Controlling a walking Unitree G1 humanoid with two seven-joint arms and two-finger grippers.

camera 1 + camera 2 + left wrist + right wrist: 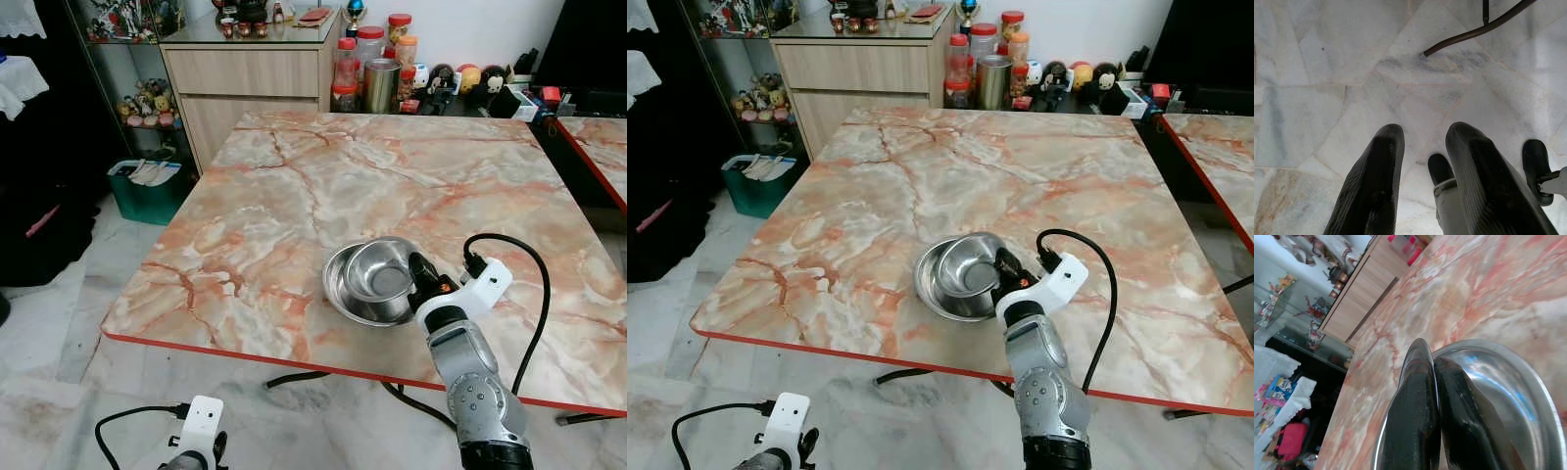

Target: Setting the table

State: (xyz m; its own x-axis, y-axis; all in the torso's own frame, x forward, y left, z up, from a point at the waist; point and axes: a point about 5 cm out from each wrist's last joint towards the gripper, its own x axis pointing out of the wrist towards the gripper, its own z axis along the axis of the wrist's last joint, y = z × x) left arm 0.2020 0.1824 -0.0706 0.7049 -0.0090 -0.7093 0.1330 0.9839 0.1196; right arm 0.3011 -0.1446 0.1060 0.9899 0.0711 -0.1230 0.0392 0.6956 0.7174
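A small steel bowl (pixel 380 271) sits inside a wider steel plate (pixel 338 286) near the front edge of the pink marble table (pixel 294 166). My right gripper (pixel 417 271) reaches over the front edge to the bowl's right rim. In the right wrist view its two black fingers (pixel 1415 401) are pressed together on the rim of the bowl (pixel 1498 387). My left gripper (pixel 1425 129) hangs idle below the table, open over the pale floor tiles.
Behind the table stand a wooden cabinet (pixel 245 83), several jars and a metal tin (pixel 380 85). A green bin (pixel 147 191) sits on the floor at the left. A second marble table (pixel 602 147) adjoins at the right. A dark table leg (pixel 1474 32) crosses the floor.
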